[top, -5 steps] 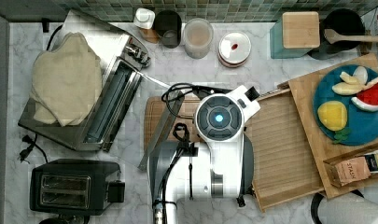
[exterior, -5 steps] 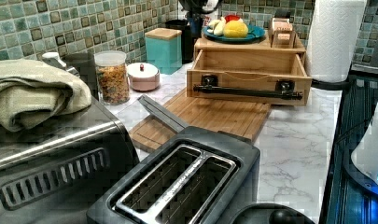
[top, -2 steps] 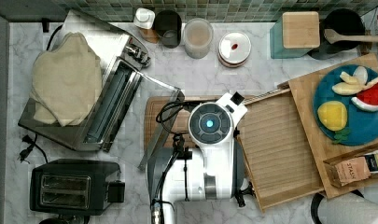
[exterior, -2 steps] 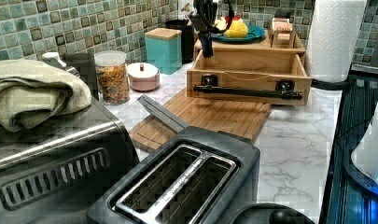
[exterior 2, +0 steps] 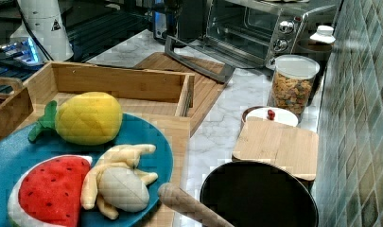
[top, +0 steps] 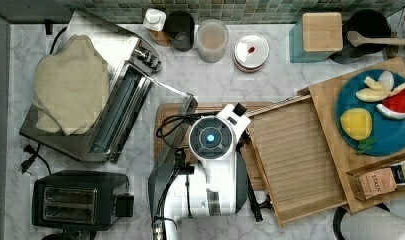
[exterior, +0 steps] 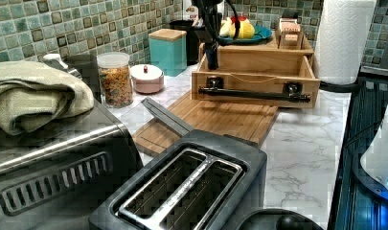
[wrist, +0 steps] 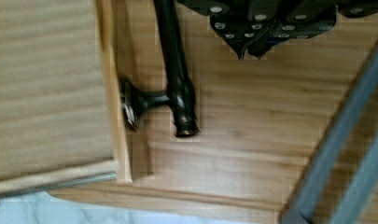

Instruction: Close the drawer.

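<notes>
Drawer pulled out in top view, ribbed floor exposed, sticking out from under the fruit plate shelf; my arm is just left of its front edge. Left view: drawer front with black handle overhangs the cutting board, my claw hanging at its left corner, finger state cannot tell. Right view: drawer open beside the plate. Wrist view: handle end just beside my claw, not gripped.
</notes>
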`<state>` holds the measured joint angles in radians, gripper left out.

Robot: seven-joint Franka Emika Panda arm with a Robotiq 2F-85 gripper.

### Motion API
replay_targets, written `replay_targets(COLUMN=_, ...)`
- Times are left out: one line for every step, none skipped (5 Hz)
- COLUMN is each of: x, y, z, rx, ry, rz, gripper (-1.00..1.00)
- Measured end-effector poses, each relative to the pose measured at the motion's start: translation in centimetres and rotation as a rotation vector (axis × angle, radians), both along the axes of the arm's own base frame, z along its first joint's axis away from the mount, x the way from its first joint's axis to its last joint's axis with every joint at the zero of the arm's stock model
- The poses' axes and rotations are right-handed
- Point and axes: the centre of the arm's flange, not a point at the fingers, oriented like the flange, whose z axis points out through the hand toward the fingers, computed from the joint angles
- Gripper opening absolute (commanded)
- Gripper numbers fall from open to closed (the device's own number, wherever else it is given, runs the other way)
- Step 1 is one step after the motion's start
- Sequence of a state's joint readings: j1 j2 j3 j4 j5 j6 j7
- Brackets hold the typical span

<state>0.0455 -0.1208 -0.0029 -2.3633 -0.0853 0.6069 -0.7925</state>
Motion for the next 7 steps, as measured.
replay_targets(x=0.0, y=0.3, z=-1.3, rx=0.028, ry=0.006, rz=0.027, gripper=-1.00)
replay_targets(x=0.2, y=0.0, z=-3.9, rx=0.032, ry=0.039, rz=0.041, gripper=-1.00)
replay_targets(x=0.0, y=-0.5, z=-7.0, rx=0.034, ry=0.054, rz=0.032, gripper=-1.00)
replay_targets(x=-1.1, y=-1.1, z=-9.3, rx=0.033, ry=0.106, rz=0.018, gripper=-1.00)
replay_targets(x=-2.5, y=-1.3, z=-10.8, rx=0.029, ry=0.151, rz=0.010, gripper=-1.00)
replay_targets(x=-3.3, y=-1.4, z=-11.7, rx=0.010, ry=0.175, rz=0.031, gripper=-1.00)
replay_targets(x=-3.3, y=-1.6, z=-11.7, rx=-0.044, ry=0.176, rz=0.104, gripper=-1.00)
